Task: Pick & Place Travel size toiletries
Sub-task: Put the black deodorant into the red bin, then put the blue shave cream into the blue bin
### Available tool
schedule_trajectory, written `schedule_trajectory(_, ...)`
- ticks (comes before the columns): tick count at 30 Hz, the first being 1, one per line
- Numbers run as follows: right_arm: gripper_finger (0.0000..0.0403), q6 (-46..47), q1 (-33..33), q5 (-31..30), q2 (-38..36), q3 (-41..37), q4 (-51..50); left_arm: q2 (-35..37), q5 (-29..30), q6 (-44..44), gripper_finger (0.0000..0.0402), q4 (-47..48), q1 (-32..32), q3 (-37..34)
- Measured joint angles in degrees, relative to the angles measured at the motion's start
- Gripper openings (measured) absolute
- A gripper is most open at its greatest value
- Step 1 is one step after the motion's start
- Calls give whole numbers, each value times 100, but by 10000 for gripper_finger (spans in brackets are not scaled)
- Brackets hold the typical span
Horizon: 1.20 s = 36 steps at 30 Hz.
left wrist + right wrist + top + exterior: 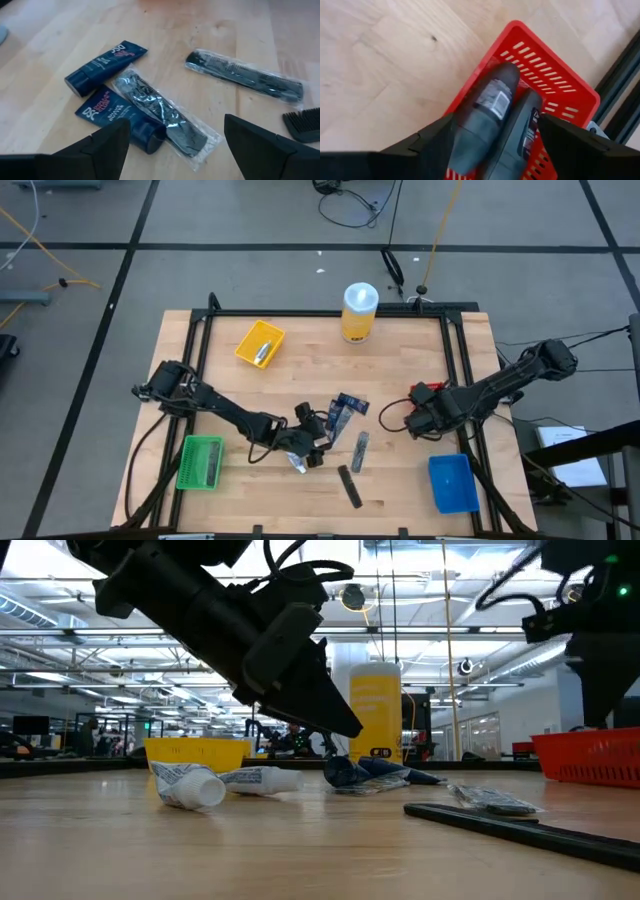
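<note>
Two dark blue tubes (107, 62) (120, 117) and a comb in a clear packet (165, 112) lie on the table just ahead of my open left gripper (175, 150) (310, 442), which hovers over them. A second packed comb (245, 77) (360, 450), a bare black comb (348, 485) and two white tubes (190, 785) (260, 780) lie nearby. My right gripper (497, 150) (420, 418) is open over the red bin (555, 85), where a grey tube (487, 110) and a dark tube (522, 130) lie between its fingers.
A yellow bin (260, 344) holds one item at the far left, a green bin (200, 462) holds one at the near left, and a blue bin (452, 483) sits near right. The tall yellow canister (360, 310) stands at the far edge. A black frame (460, 380) borders the table.
</note>
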<state>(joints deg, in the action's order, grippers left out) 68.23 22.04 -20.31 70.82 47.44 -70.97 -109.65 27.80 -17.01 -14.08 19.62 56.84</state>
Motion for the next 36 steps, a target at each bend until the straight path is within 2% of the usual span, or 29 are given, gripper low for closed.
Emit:
schedule_trajectory(5,289,-69,15,80,-560,344,-114,0,-305,-99,306,-7,-28,0)
schedule_trajectory(8,285,-464,79,81,-938,497,410,0,-392,-150,307,-107,-78,0)
schedule_trajectory(10,282,-1046,105,-21,-1129,469,1137,4,-392,-152,305,-187,-103,0)
schedule_trajectory(15,274,-3051,126,-528,-1196,-221,4072,4,-390,-155,287,-270,-122,0)
schedule_trajectory(19,268,-4341,-127,-509,-751,-1184,6881,162,-387,-261,266,23,-122,2)
schedule_trajectory(22,262,-4722,-518,-520,-233,-1644,8231,472,-286,-438,249,683,-131,2)
schedule_trajectory(27,254,-5164,-1217,-513,607,-1673,8888,890,447,-635,225,1831,-133,3)
schedule_trajectory(30,251,-5359,-1603,-317,1019,-1572,9075,896,528,-627,210,2127,-181,-6)
schedule_trajectory(36,251,-5462,-2243,567,1725,-1504,9536,854,370,-673,184,1452,-362,-601)
